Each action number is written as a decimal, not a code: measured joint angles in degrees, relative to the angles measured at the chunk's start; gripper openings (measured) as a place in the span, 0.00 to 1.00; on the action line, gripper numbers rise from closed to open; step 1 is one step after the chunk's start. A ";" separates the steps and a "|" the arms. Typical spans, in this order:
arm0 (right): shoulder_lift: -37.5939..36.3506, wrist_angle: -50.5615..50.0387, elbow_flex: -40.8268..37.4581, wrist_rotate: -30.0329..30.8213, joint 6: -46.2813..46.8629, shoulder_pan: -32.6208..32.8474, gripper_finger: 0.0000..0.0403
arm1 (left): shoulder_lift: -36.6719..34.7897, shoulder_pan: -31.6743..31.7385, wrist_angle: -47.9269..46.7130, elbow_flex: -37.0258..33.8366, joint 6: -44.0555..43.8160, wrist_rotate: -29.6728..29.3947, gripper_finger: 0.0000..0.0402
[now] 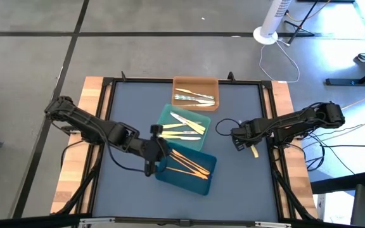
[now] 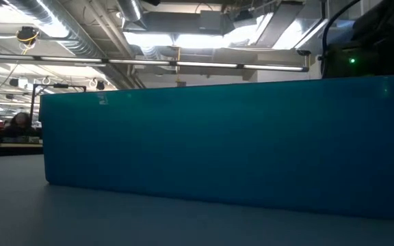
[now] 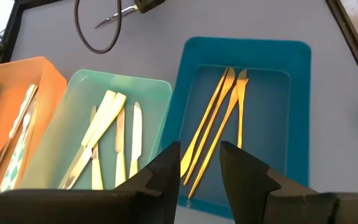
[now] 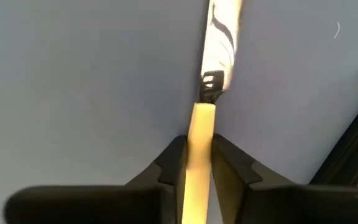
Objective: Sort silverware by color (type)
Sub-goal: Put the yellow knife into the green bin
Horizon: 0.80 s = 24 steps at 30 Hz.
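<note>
- Clenched on a pale yellow utensil [image 4: 199, 158], the right gripper [image 1: 251, 148] sits well to the right of the blue tray [image 1: 198, 182], low over the grey mat [image 1: 132, 107]; in its wrist view the two dark fingers [image 4: 174, 163] press the slim handle from both sides, and the utensil's far end reaches out past the fingertips.
- Left gripper [image 3: 199, 163] hovers at the blue tray's left end with its jaws parted and nothing between them; the tray's contents lie just beyond its fingertips, apart from them.
- Blue tray: several orange-tan utensils [image 3: 219, 118] lie lengthwise inside, close together and partly crossing.
- Teal-green tray [image 3: 148, 87], touching the blue tray's long side: several pale yellow pieces [image 3: 107, 118], knives among them, lie roughly parallel.
- Orange tray [image 1: 195, 82], on the far side of the teal-green tray from the blue one: silver-grey utensils [image 1: 194, 98] lie across it.
- From table height, the blue tray's long wall fills most of the view, and its inside cannot be seen from there.
</note>
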 joint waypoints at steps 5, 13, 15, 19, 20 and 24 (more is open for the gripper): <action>0.00 -0.36 -0.02 0.39 0.00 0.00 0.07 | -2.21 0.03 -1.79 0.00 0.34 -1.79 0.26; 0.04 -0.40 -0.03 0.43 0.00 0.00 0.06 | -9.60 0.27 -7.71 0.00 3.01 -3.94 0.26; 0.02 -0.39 -0.04 0.44 -0.02 0.00 0.06 | -11.94 0.47 -8.62 0.00 3.04 -4.99 0.26; 0.02 -0.34 -0.04 0.50 0.00 0.00 0.05 | -16.57 1.29 -9.29 0.00 4.70 -6.13 0.26; 0.02 -0.34 -0.04 0.50 -0.02 0.00 0.05 | -17.63 1.57 -9.23 0.00 5.61 -6.11 0.26; 0.02 -0.29 -0.04 0.60 -1.67 0.00 0.05 | -21.90 2.65 -7.89 -1.89 8.33 -5.81 0.26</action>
